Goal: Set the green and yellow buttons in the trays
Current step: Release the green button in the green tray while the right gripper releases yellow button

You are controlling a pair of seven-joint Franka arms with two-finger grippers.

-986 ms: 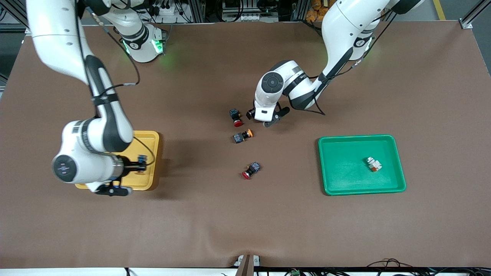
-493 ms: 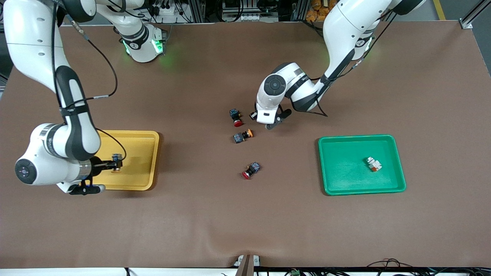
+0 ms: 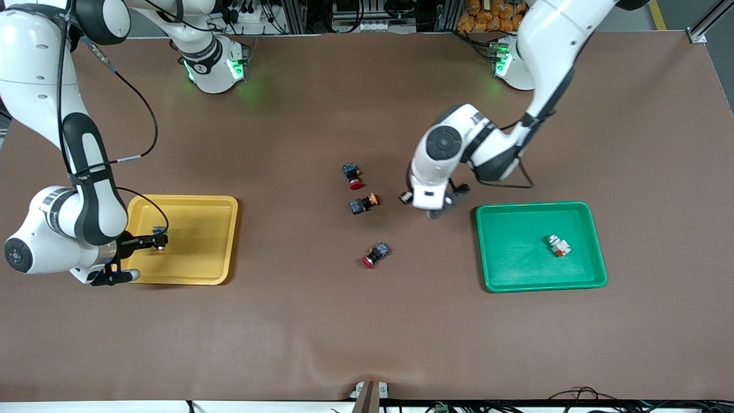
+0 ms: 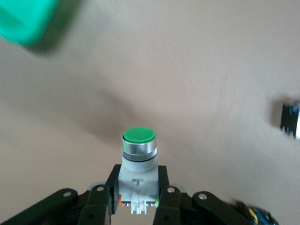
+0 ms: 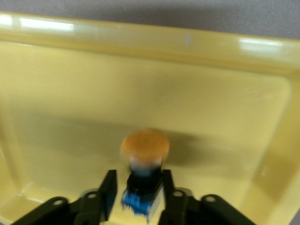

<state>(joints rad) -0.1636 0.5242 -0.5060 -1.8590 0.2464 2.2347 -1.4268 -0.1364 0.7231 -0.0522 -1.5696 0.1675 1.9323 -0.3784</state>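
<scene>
I see the left gripper (image 4: 137, 206) clamped on a white-bodied green button (image 4: 138, 161), up over the bare surface (image 3: 321, 321) between the loose switches and the green tray (image 3: 596, 241), which has a white button (image 3: 558, 245) lying in it. Right gripper (image 5: 136, 194) is over the yellow tray (image 3: 223, 229) with a yellow-capped button (image 5: 144, 159) between its fingers; it's letting go. Another yellow-capped switch (image 3: 363, 203) lies mid-surface between two red-capped ones (image 3: 353, 175).

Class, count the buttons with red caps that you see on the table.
2. One red-capped button lies mid-table, farther from the front camera; the other red-capped button lies nearer it. None seems hidden.
</scene>
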